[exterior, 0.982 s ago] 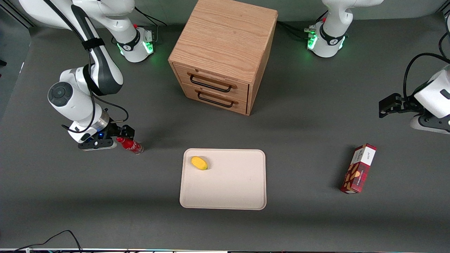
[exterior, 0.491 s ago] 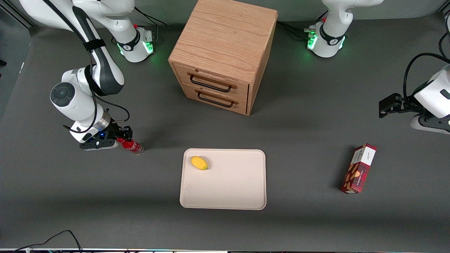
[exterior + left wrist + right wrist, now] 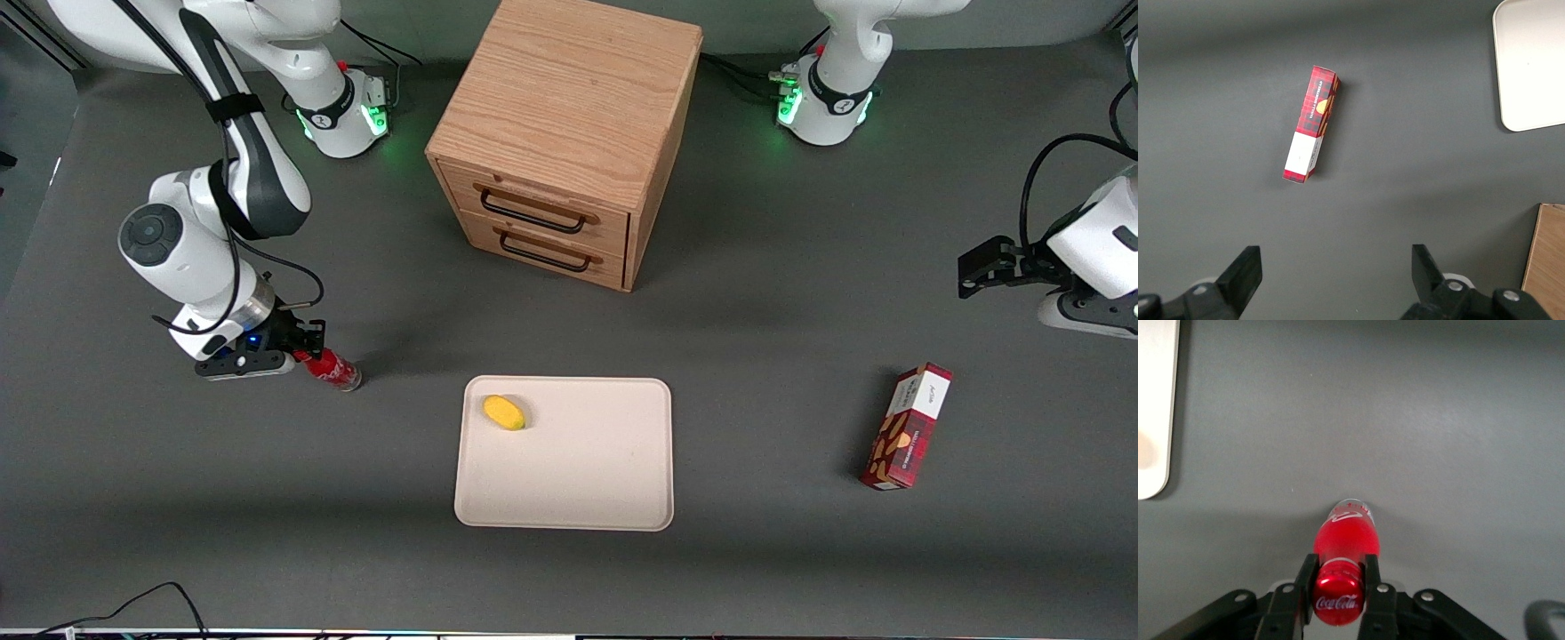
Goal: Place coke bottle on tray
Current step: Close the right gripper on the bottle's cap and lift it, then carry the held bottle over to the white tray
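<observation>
The coke bottle [image 3: 332, 370] is a small red bottle with a red cap, near the working arm's end of the table. Its clear base looks to be at the dark table surface. My right gripper [image 3: 302, 354] is shut on its cap end. In the right wrist view the two black fingers [image 3: 1372, 577] press on both sides of the neck just under the cap, with the gripper [image 3: 1338, 579] round the bottle [image 3: 1346, 532]. The cream-white tray [image 3: 578, 471] lies flat, toward the parked arm's end from the bottle and nearer the front camera; its rounded corner shows in the right wrist view [image 3: 1153, 420].
A small yellow object [image 3: 504, 412] lies on the tray's corner nearest the bottle. A wooden two-drawer cabinet [image 3: 560, 133] stands farther from the front camera than the tray. A red-and-white snack box [image 3: 907, 427] lies toward the parked arm's end, also in the left wrist view [image 3: 1313, 123].
The wrist and gripper have barely moved. The bottle stays gripped at almost the same spot.
</observation>
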`<state>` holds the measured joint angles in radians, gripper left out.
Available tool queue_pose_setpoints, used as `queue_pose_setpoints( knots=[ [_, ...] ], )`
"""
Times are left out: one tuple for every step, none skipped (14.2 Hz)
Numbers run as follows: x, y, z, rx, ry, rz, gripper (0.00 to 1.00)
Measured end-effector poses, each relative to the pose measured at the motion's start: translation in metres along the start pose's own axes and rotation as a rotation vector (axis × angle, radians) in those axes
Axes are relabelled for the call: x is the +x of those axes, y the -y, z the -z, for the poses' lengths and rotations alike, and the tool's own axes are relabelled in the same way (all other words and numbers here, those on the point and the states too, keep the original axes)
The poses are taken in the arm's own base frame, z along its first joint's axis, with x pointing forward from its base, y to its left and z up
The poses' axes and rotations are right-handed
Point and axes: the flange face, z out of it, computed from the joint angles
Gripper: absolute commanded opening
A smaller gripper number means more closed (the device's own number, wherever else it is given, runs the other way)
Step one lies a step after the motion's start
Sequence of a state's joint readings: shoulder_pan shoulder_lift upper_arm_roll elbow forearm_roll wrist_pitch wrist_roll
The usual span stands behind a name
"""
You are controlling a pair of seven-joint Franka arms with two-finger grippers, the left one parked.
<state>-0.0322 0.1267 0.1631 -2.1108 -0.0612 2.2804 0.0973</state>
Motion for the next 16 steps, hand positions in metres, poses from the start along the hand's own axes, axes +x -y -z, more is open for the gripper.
queue_pose_setpoints(
  knots=[
    [0.007,-0.002,0.032,-0.010,0.039,-0.003,0.00],
    [0.012,-0.004,0.071,-0.019,0.071,-0.008,0.00],
    [0.015,-0.006,0.112,-0.027,0.099,-0.013,0.00],
    [0.014,-0.008,0.152,-0.032,0.117,-0.016,0.00],
    [0.011,-0.010,0.188,-0.036,0.129,-0.019,0.00],
    [0.006,-0.011,0.219,-0.037,0.131,-0.021,0.00],
    [0.002,-0.013,0.244,-0.037,0.130,-0.023,0.00],
    [-0.003,-0.014,0.263,-0.035,0.128,-0.026,0.00],
    [-0.005,-0.015,0.277,-0.031,0.123,-0.024,0.00],
    [-0.005,-0.016,0.285,-0.027,0.113,-0.015,0.00],
    [-0.005,-0.016,0.288,-0.023,0.107,-0.008,0.00],
    [-0.001,-0.014,0.286,-0.015,0.106,-0.004,0.00],
    [0.006,-0.012,0.282,0.006,0.106,0.003,0.00],
    [0.017,-0.006,0.275,0.035,0.100,0.014,0.00],
    [0.031,0.004,0.267,0.061,0.089,0.032,0.00],
    [0.047,0.021,0.256,0.073,0.069,0.060,0.00]
  ],
)
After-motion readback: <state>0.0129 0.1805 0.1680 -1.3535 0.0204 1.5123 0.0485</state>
